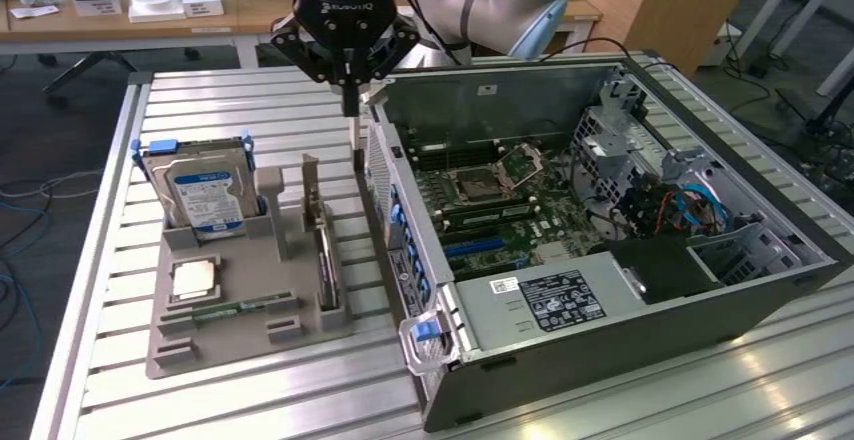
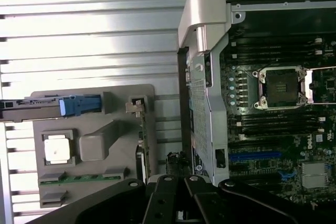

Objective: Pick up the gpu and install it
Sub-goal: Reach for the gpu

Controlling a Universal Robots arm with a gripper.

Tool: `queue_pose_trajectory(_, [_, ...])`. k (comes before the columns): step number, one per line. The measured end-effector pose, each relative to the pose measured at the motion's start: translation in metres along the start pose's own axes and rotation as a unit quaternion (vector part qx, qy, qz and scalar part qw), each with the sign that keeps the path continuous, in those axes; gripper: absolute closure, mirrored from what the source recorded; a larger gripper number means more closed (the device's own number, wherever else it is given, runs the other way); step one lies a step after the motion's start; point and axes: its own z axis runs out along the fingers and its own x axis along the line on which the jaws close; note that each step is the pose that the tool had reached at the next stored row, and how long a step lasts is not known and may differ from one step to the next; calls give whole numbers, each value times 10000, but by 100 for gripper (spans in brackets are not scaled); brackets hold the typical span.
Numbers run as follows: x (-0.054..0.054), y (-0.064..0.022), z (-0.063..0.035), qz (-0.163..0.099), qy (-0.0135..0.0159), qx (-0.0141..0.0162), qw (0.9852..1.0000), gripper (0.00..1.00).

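Note:
The gpu stands on edge in a slot of the grey holder, its silver end bracket at the far end. From the wrist it shows edge-on as a thin dark strip, the gpu. My gripper hangs shut and empty above the gap between the holder and the rear wall of the open computer case, higher than the gpu and slightly toward the case from it. In the wrist view the gripper has its black fingers pressed together.
The holder also carries an upright hard drive with blue clips, a square processor and a memory stick. Inside the case lies the motherboard with a blue slot. Everything rests on a ribbed metal table.

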Motion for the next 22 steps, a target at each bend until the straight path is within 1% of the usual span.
queue_pose_trajectory(14, [27, -2, -1, 0, 0, 0, 10000, 89])
queue_pose_trajectory(22, [68, -5, -2, 0, 0, 0, 10000, 89])
